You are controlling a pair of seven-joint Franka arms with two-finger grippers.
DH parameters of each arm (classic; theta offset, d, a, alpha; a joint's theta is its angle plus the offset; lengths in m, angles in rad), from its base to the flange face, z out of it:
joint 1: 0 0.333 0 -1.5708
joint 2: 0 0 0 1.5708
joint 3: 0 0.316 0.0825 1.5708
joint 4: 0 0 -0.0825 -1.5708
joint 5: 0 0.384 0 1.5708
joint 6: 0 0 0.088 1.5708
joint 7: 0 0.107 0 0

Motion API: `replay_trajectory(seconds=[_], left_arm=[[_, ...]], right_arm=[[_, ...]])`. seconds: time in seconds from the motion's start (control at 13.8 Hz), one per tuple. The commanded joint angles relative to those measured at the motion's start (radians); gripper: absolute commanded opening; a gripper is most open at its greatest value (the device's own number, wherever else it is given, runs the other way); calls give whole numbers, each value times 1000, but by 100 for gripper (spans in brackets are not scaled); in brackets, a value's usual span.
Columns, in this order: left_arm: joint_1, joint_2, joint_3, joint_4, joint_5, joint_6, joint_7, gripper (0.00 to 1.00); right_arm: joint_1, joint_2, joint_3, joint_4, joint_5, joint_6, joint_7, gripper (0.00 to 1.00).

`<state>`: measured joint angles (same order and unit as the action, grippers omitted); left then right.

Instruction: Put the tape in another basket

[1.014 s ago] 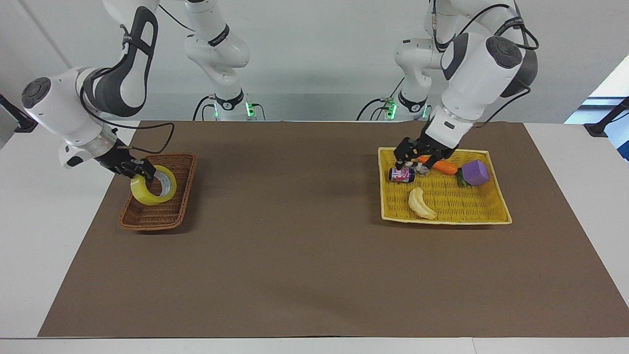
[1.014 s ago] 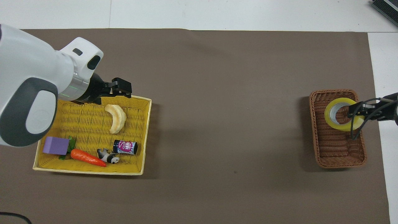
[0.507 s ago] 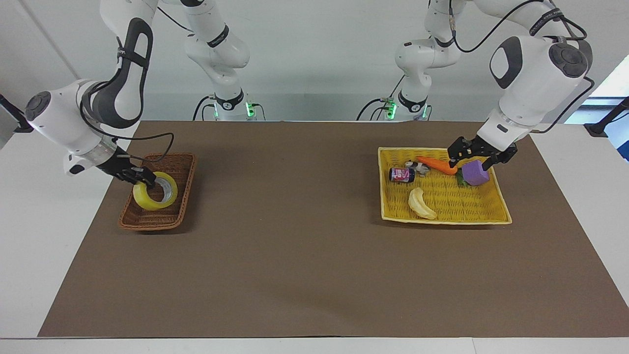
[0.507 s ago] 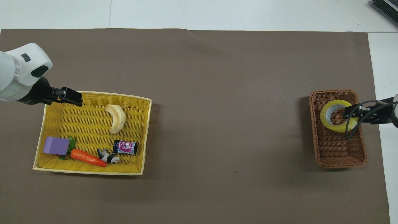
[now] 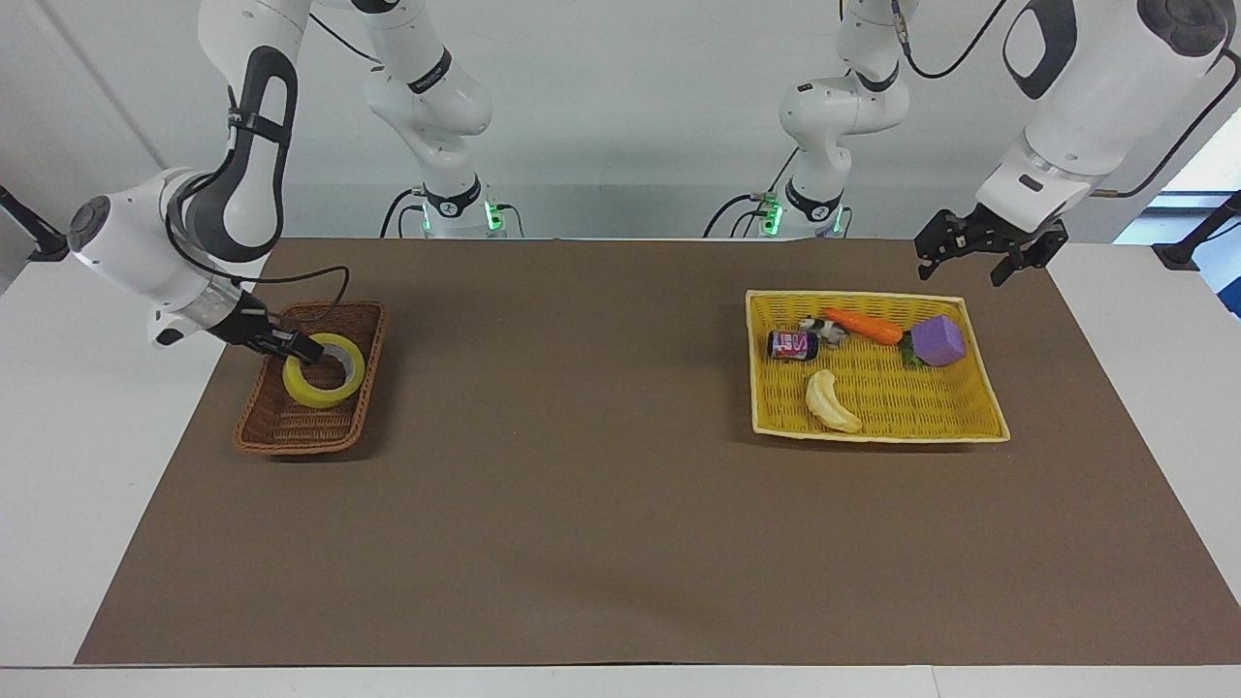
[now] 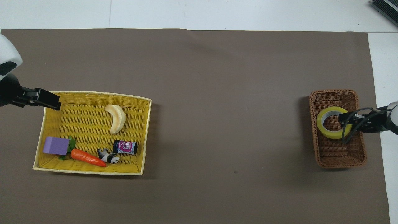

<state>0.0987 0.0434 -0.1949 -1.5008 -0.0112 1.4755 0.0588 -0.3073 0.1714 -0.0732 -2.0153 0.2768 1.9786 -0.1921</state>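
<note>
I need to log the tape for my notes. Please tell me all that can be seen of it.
The tape is a wide roll of see-through yellow tape on a grey-white core. It is held tilted in the brown basket, hole up, toward the end farther from the robots. The right gripper grips its rim, one finger inside the hole.
</note>
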Motion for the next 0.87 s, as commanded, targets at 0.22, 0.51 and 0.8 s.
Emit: replay_trajectory(seconds=[0.22,0.51,0.8], left_arm=[[7,-14,20,10,22,-26,-7,100],[7,-40,23,11,22,-18,-5,100],[6,-57,22,11,22,-20,-7,100]], right_arm=[[-15,-10,10,12,10,16,-21,100],[2,-27,10,90,-11,-10,-18,100],[45,-46,23,216,-125,-79,-4,100]])
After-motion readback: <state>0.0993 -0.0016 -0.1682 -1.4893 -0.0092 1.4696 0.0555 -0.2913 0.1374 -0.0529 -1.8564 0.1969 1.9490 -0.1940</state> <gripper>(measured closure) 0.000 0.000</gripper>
